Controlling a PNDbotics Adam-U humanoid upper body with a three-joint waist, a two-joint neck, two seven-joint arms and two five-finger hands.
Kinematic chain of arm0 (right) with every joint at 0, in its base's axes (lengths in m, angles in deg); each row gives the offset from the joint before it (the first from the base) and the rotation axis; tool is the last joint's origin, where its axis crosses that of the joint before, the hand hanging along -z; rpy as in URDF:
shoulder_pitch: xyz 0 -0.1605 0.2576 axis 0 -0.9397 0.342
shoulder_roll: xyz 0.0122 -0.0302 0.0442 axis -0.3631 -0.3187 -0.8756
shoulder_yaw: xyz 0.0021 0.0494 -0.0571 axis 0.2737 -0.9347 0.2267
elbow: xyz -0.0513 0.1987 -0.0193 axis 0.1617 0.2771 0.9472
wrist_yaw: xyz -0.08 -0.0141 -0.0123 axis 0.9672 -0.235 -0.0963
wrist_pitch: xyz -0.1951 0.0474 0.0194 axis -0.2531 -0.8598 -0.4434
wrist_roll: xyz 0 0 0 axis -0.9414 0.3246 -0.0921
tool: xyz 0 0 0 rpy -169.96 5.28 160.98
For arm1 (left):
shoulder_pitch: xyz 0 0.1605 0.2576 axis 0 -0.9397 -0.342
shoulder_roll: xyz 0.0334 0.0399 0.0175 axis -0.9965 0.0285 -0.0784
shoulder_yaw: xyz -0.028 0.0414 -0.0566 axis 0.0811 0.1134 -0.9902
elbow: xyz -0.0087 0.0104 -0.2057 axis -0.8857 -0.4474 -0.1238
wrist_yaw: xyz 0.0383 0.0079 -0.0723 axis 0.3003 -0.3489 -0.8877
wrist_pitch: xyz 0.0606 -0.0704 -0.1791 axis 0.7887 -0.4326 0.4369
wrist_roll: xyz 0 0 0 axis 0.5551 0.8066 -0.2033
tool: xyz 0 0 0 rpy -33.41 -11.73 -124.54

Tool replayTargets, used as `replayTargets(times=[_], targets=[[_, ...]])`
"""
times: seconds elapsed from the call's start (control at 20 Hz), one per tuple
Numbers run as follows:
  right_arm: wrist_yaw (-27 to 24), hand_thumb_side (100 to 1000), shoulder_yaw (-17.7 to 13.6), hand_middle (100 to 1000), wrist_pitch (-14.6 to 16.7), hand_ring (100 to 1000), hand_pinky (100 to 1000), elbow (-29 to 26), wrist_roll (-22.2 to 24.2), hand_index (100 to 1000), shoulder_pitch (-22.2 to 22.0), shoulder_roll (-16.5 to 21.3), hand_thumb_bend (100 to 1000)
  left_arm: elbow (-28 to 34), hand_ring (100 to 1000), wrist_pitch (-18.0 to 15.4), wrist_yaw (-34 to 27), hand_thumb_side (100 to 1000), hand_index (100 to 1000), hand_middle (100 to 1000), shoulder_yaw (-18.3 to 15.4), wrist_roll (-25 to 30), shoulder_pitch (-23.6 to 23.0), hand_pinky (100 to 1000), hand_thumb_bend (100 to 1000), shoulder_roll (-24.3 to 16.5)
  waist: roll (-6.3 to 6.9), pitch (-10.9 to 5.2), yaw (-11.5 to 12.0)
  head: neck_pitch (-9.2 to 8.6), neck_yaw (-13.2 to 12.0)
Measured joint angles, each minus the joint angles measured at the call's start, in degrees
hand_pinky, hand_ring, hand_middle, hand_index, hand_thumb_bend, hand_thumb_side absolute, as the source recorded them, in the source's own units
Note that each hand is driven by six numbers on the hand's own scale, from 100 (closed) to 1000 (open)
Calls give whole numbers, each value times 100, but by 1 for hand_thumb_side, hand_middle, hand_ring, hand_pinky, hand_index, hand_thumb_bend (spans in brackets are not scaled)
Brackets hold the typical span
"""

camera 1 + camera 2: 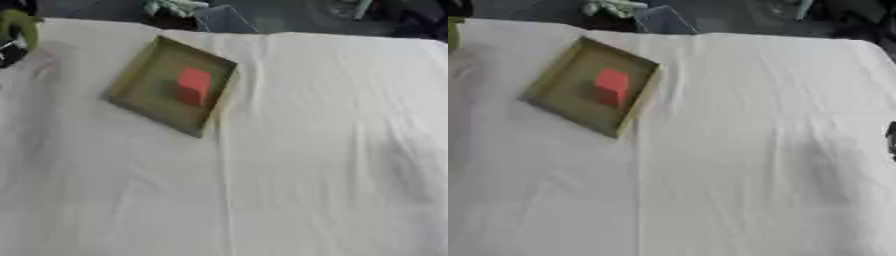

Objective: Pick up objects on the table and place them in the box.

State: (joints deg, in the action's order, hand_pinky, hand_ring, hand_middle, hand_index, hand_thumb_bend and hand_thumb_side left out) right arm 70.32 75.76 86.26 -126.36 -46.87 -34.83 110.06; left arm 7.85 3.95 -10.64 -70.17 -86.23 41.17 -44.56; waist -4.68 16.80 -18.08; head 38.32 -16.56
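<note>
Left eye view: a worktop (pixel 332 165) draped in white cloth fills nearly the whole picture. A shallow olive-green box (pixel 131 92) lies on it toward the far left, turned diamond-wise. Inside it sits a red block (pixel 193 85), near the middle of the box floor and apart from the walls. At the upper left edge a dark shape with something yellow-green on it (pixel 19 27) shows — probably the robot's left hand with an object, but whether its fingers are curled round that object or not I cannot tell. No other loose object lies on the cloth here.

Right eye view: much the same layout, the box shifted leftward in the picture, the red block inside it. A sliver of the yellow-green thing shows at the left edge, and a small dark shape (pixel 891 137) at the right edge, too little to identify; the right hand cannot be made out in either view.

As a judgement, one object is already placed. If the yellow-green thing is the next item, the move ahead calls for bringing it over the box opening — clear of the red block — and letting go.
</note>
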Motion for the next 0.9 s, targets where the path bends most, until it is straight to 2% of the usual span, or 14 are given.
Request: replayTargets(times=[0.2,0.4,0.65,0.9], targets=[[41,348,-3,614,0,968,739,-19,-6,886,-90,-4,184,454,325,-208,-210,232,508,340,45,288,-129,481,100,-20,50,-118,103,46,-3],[117,351,-34,612,2,968,739,-84,-20,886,-170,-11,182,1173,332,-533,-500,216,515,346,258,797,-304,491,100,-21,140,-278,208,90,28],[224,353,-38,612,-1,968,739,-185,-24,886,-218,-71,180,2236,360,-1004,-894,188,543,376,787,1746,-454,519,100,43,187,-423,290,114,99],[310,356,-37,612,-12,967,739,-244,-10,886,-221,-143,177,2846,397,-1389,-951,175,582,417,1401,2640,-438,556,100,432,209,-530,297,149,103]])
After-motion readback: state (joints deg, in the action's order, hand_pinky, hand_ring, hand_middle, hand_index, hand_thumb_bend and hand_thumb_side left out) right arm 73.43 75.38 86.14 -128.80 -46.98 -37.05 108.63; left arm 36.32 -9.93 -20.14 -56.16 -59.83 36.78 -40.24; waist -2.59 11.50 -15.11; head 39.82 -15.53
